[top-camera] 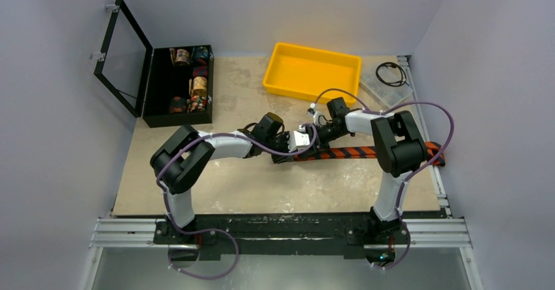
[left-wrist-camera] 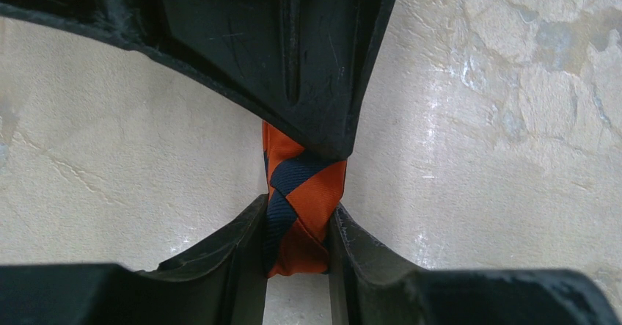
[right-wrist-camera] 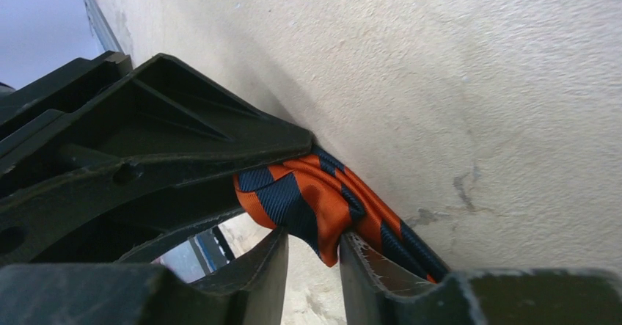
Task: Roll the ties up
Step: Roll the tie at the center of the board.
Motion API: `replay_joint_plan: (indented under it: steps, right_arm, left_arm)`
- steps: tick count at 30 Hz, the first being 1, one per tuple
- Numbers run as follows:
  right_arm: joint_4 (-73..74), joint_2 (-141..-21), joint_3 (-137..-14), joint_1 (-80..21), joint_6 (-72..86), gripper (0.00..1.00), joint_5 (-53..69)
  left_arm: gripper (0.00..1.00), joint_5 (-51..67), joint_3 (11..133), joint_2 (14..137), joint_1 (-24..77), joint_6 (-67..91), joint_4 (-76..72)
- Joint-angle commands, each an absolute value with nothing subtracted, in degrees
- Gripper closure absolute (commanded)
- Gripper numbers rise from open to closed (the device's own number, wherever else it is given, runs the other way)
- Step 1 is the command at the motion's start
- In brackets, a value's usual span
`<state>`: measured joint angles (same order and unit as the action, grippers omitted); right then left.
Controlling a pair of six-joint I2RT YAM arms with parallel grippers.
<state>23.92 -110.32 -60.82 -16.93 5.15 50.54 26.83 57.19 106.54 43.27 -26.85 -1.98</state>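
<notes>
The tie [top-camera: 366, 152], striped orange and dark navy, lies stretched across the table's middle towards the right edge. Its left end is folded into a small wad [left-wrist-camera: 304, 193]. My left gripper [left-wrist-camera: 297, 222] is shut on that wad, with both fingers pressed against the fabric. My right gripper [right-wrist-camera: 312, 240] meets it from the other side. Its jaws stand open around a hanging fold of the tie [right-wrist-camera: 308, 196], with a gap on the left side. In the top view both grippers [top-camera: 292, 145] [top-camera: 319, 135] crowd together over the tie's left end.
A yellow tray [top-camera: 313, 71] sits at the back centre. At the back left, a black box [top-camera: 150, 87] with its lid up holds several patterned fabric rolls. A clear case with a black cable [top-camera: 390, 80] lies at the back right.
</notes>
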Motion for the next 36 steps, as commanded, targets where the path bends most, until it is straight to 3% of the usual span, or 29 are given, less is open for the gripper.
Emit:
replay_joint_plan:
  steps: [1,12,15,18,21,24,36]
  right_arm:
    - [23.9,-107.8,-60.6,-16.4,3.7,0.65,52.4]
    - [21.7,-110.1,-61.3,-15.9,6.5,0.70,52.7]
    - [21.2,-110.4,-61.6,-16.0,6.8,0.81,52.1]
    - [22.0,-110.8,-62.0,-16.0,5.6,1.00,50.0]
    - [22.6,-111.1,-61.7,-16.0,4.3,1.00,46.8]
    - [23.0,-111.9,-61.4,-16.1,3.2,1.00,44.5]
    - [21.6,-112.8,-60.0,-16.1,3.2,1.00,41.0]
  left_arm:
    - [0.72,26.1,53.4,105.7,43.6,-31.5,4.4]
    - [0.73,26.5,54.2,106.3,43.5,-32.9,4.9]
    - [0.73,26.5,54.1,106.3,43.5,-32.8,5.1]
    - [0.66,26.7,54.8,106.5,43.4,-31.1,5.3]
    - [0.52,29.0,54.3,105.6,42.1,-27.8,4.0]
    - [0.45,31.6,51.4,103.4,40.1,-24.1,-1.2]
    - [0.44,35.0,49.3,101.7,39.8,-22.6,-8.9]
